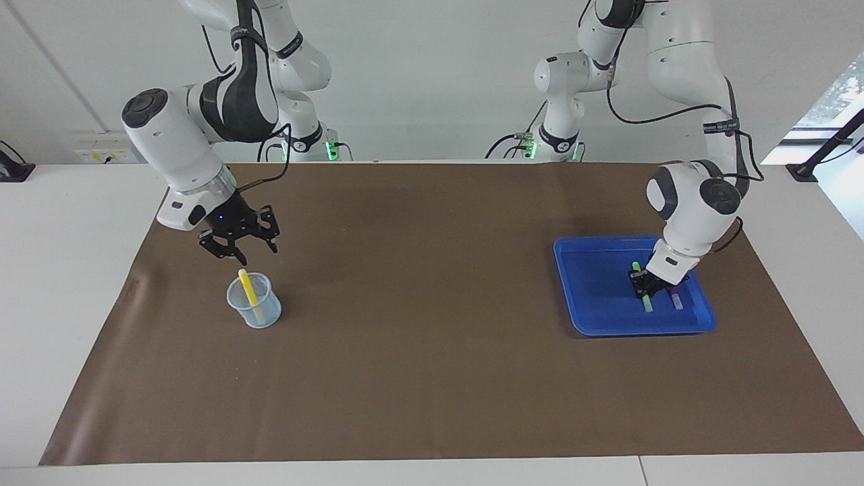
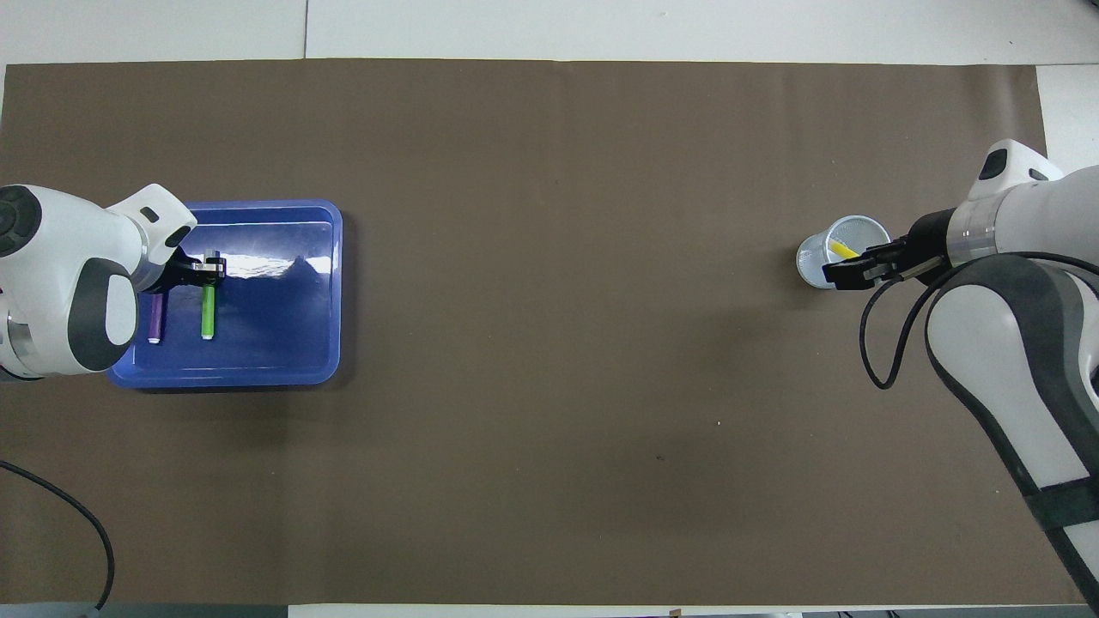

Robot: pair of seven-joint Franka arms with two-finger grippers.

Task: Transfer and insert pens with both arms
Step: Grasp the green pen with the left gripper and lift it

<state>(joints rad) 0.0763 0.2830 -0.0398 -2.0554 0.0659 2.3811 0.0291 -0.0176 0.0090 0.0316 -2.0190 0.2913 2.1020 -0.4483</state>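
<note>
Brown mat (image 1: pixel 432 351) is covering most of the table, long axis running from one arm's end to the other. Blue tray (image 2: pixel 283 360) is sitting on it at the left arm's end, at 9 o'clock in the overhead view. Clear cup (image 2: pixel 816 257) is standing at the right arm's end, at 3 o'clock overhead.

Left gripper (image 2: pixel 209 268) is reaching down into the tray, fingers closing on the green pen (image 2: pixel 208 313). That pen is lying flat, long axis pointing roughly 12 to 6 overhead, pale end toward the robots; the grip is sitting on its end farther from the robots. Purple pen (image 2: pixel 156 318) is lying just beside it, parallel, same heading, closer to the tray's outer wall.

Right gripper (image 1: pixel 237 248) is hovering just above the cup, fingers partly spread and holding nothing. Yellow pen (image 1: pixel 248 287) is standing in the cup, leaning slightly, top tilting toward 11 o'clock in the facing view.
</note>
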